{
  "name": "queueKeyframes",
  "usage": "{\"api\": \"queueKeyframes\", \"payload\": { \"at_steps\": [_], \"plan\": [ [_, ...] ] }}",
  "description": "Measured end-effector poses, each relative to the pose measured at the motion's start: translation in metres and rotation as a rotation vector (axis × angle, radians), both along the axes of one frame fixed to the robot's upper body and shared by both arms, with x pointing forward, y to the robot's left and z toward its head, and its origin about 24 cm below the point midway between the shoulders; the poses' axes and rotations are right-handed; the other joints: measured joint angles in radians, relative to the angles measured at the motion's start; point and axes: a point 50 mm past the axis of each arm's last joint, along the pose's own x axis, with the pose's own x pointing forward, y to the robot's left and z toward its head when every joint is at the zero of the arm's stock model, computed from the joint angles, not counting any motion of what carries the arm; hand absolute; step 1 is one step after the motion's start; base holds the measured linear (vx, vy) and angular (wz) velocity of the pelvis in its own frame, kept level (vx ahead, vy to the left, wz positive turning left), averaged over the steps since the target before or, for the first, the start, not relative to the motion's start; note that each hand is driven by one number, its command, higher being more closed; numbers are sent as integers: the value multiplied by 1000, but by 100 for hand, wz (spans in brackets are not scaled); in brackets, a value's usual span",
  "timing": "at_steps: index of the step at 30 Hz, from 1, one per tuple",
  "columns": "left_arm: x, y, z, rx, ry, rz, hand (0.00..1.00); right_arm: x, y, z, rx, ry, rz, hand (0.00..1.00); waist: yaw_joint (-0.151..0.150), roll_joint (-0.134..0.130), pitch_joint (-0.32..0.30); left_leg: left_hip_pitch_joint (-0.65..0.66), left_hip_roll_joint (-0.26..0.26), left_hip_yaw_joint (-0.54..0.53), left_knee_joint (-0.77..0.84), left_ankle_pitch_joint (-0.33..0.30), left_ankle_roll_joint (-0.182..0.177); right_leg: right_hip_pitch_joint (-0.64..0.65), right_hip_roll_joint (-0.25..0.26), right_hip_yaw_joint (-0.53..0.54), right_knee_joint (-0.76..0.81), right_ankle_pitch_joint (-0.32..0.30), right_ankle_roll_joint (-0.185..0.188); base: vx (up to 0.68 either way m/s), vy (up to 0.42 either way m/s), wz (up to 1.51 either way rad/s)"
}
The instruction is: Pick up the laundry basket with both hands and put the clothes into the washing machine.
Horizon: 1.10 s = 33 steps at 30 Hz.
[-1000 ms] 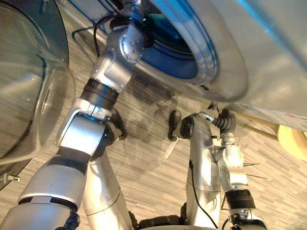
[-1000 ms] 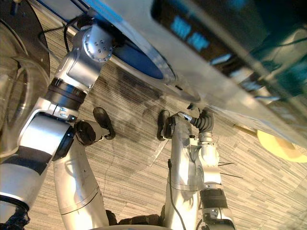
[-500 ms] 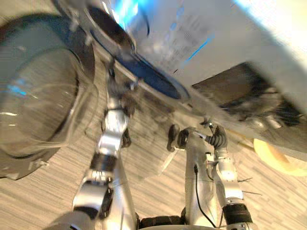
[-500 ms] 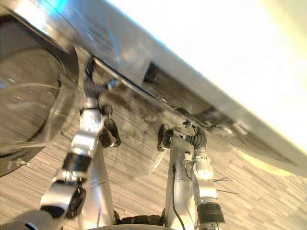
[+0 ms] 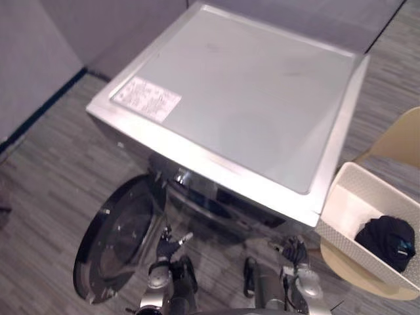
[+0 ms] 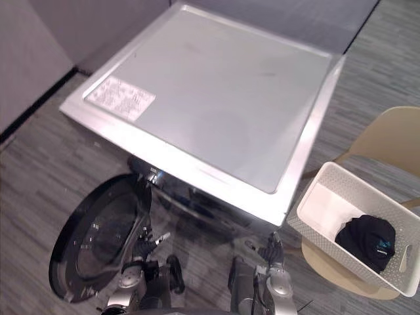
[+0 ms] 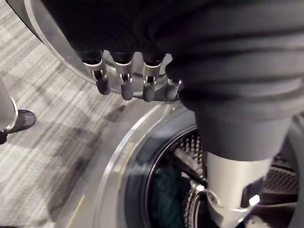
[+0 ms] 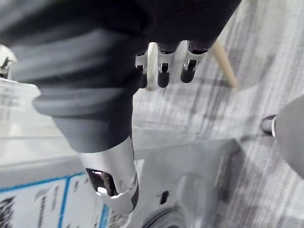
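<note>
The left hand (image 7: 124, 88) hangs empty with straight fingers before the drum, where a teal cloth (image 7: 166, 199) lies; the right hand (image 8: 161, 76) is also loose-fingered and holds nothing. The round glass door (image 5: 115, 243) stands open left of the silver washer (image 5: 236, 98). To the right, apart from both hands, the white rectangular basket (image 6: 321, 203) sits on a beige chair (image 6: 387, 141), with a dark bunched garment (image 6: 365, 241) at one end.

Left hand (image 7: 124, 81), right hand (image 8: 163, 67): both empty, fingers relaxed, nearly straight.
</note>
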Motion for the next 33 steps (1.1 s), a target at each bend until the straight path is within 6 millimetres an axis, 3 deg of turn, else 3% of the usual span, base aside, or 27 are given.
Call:
{"api": "queueKeyframes", "payload": {
  "at_steps": [2, 4, 6, 7, 8, 11, 12, 13, 14, 15, 17, 18, 19, 20, 21, 22, 25, 26, 27, 28, 29, 30, 31, 33],
  "plan": [
    [-5, 1, -4, 18, 33, -20, 0, -7, -4, -7, -7, 50, 2, 0, 0, 8, -6, 28, 2, -4, -6, 1, 0, 23, 15, 24, -32, 15, 2, 151, -36, -55],
    [-6, 1, -6, 24, 44, -34, 0, -10, -11, -10, -23, 86, 5, 0, -2, 16, -12, 31, -4, -87, 14, 1, 0, 41, 30, 61, -59, 44, 8, 118, -58, -66],
    [-6, -2, -8, 17, 59, -49, 0, -11, -18, -11, -40, 99, 6, 0, 5, 10, -12, 8, -56, -297, 71, -35, 1, 69, 25, 143, -119, 89, 26, 58, 25, -84],
    [-6, -2, -8, 16, 59, -49, 0, -11, -18, -11, -40, 99, 6, 0, 5, 10, -12, 8, -56, -300, 70, -35, 1, 69, 25, 144, -120, 89, 26, -9, 164, -121],
    [-10, -4, -10, 11, 74, -66, 0, -7, -24, -9, -46, 93, -8, 0, 4, 41, -29, 62, -68, -352, 1, -50, 4, 79, 48, 199, -179, 127, 39, -17, 186, -122],
    [0, 0, -8, 43, 65, -106, 0, -2, -25, -7, -35, 75, -23, 0, -12, 22, -26, 95, -84, -256, -73, -78, 9, 53, 48, 308, -276, 217, 66, -76, 171, -135],
    [4, 4, -6, 63, 56, -116, 0, 0, -20, -7, -20, 70, -22, 0, -17, 4, -15, 92, -88, -207, -61, -93, 17, 31, 49, 342, -294, 254, 75, -150, 151, -160],
    [3, 9, -6, 85, 62, -125, 0, 8, -13, -5, -6, 50, -6, 0, -17, -4, -13, 85, -61, -116, -42, -103, 28, -4, 64, 306, -336, 350, 60, -190, 113, -174],
    [1, 12, -6, 92, 69, -126, 0, 11, -11, -4, -2, 42, -4, 0, -19, -3, -12, 82, -48, -70, -34, -107, 35, -13, 66, 252, -350, 379, 22, -182, 29, -205],
    [-2, 15, -8, 105, 87, -132, 0, 17, -9, -2, 1, 28, -1, 0, -18, 8, -5, 91, -35, 12, -36, -110, 39, -52, 53, -3, -245, 296, -70, -121, -30, -151],
    [-4, 15, -10, 124, 107, -159, 0, 18, -11, -1, -5, 25, -1, 0, -17, -2, -8, 132, -26, 135, -31, -111, 38, -52, -1, -351, -111, 137, -134, -75, 4, -194],
    [-5, 13, -11, 135, 120, -192, 0, 23, -12, 2, -14, 10, 7, 0, -21, 8, -1, 156, -18, 223, -6, -127, 37, -26, -31, -529, -104, 86, -190, -79, 12, -210],
    [-5, 14, -11, 145, 122, -202, 0, 26, -10, 2, -16, 11, 20, 0, -18, 15, 0, 175, -10, 258, -18, -126, 39, -8, -36, -603, -111, 59, -224, -58, -62, -231],
    [-6, 11, -11, 147, 123, -216, 0, 34, -5, 5, -22, -5, 55, 0, -12, 24, -2, 215, 6, 315, -57, -115, 38, 13, -52, -706, -83, 0, -220, -24, -158, -245],
    [-5, 15, -10, 162, 120, -219, 0, 40, 0, 7, -32, -14, 91, 0, -9, 0, -5, 242, 5, 389, -49, -138, 0, -6, -135, -770, 35, -16, -210, -8, -191, -231],
    [0, 16, -8, 170, 109, -227, 0, 39, -1, 7, -37, -10, 96, 0, -13, -18, 0, 254, -7, 414, -23, -157, -26, -15, -158, -777, 73, 4, -174, 8, -222, -207],
    [7, 15, -5, 178, 95, -235, 0, 41, 1, 7, -58, -4, 141, 0, -16, -23, 10, 293, 62, 455, 102, -173, -31, -46, -10, -571, 20, 5, -154, 84, -249, -211],
    [4, 16, -6, 179, 100, -232, 0, 44, 4, 8, -62, -11, 171, 0, 0, -9, 14, 282, 128, 438, 224, -158, -4, -24, 51, -531, -26, -25, -140, 241, -152, -224],
    [7, 12, -5, 163, 84, -230, 0, 43, -3, 9, -85, -14, 175, 0, -18, 7, 22, 224, 223, 366, 461, -153, 75, -20, 26, -516, 95, -73, -163, 288, -118, -189],
    [6, 9, -6, 153, 79, -228, 0, 40, -3, 8, -84, -2, 177, 0, -24, 5, 28, 207, 249, 334, 558, -168, 89, -1, 21, -499, 90, -62, -145, 220, -43, -164],
    [6, 0, -6, 126, 77, -222, 0, 43, -9, 9, -102, 1, 174, 0, -14, 51, 47, 145, 271, 208, 669, -189, 77, 25, 83, -448, 73, -64, -142, 168, 8, -150],
    [4, -3, -8, 107, 83, -215, 0, 44, -8, 9, -99, 1, 176, 0, -12, 43, 54, 40, 180, 58, 689, -204, 52, 35, 103, -383, 44, -56, -173, 126, -4, -161],
    [3, -3, -9, 100, 86, -205, 0, 45, -6, 9, -91, 1, 174, 0, -7, 37, 59, 8, 137, 10, 674, -205, 51, 45, 104, -364, 29, -51, -180, 197, 9, -144],
    [0, -1, -8, 82, 78, -170, 0, 42, -4, 5, -61, 14, 144, 0, 13, 28, 66, -68, 26, -95, 556, -203, 46, 90, 105, -315, -36, -22, -165, 198, 30, -119]
  ]
}}
